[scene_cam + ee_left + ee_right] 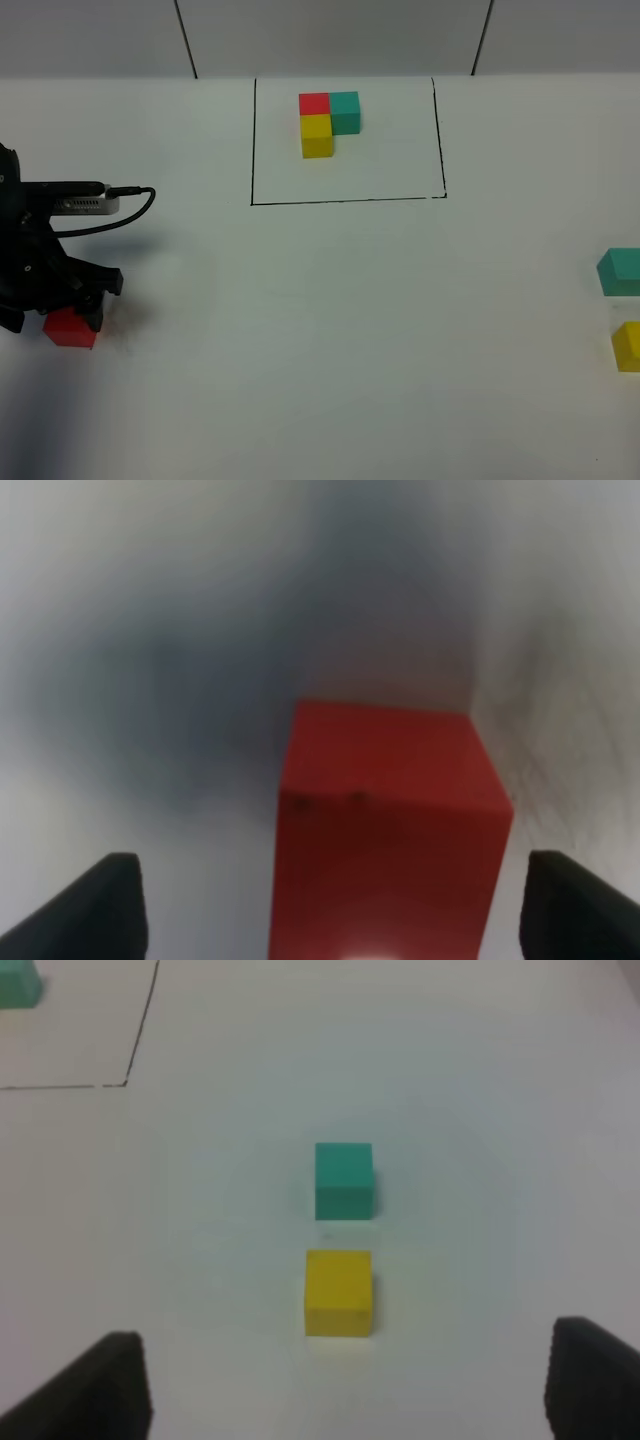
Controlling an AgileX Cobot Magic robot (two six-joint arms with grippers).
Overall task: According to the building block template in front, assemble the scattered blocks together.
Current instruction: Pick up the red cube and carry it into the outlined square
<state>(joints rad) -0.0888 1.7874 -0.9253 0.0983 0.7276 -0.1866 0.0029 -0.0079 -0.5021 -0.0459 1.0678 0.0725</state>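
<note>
The building block template (320,125) is at the far middle of the white table (330,330). It's an L of red, teal and yellow cubes stuck together inside a thin black drawn rectangle (345,200). The loose ones are nowhere near it. The red cube (70,329) is way over on the left side, and the teal cube (620,271) and yellow cube (627,345) are off at the right edge. Teal sits farther back and yellow nearer, close together but not touching. The left gripper (330,900) is down at the table with the red cube right between its jaws. They're open: one side has a clear gap to the cube, the other is just beside it, and I can't tell if that one actually touches. The right gripper (345,1380) is out of the overhead shot. Its own camera shows the jaws spread wide with nothing in them, the yellow cube straight ahead and the teal one just beyond. There's also a black cable (150,196) looping off the left arm.
</note>
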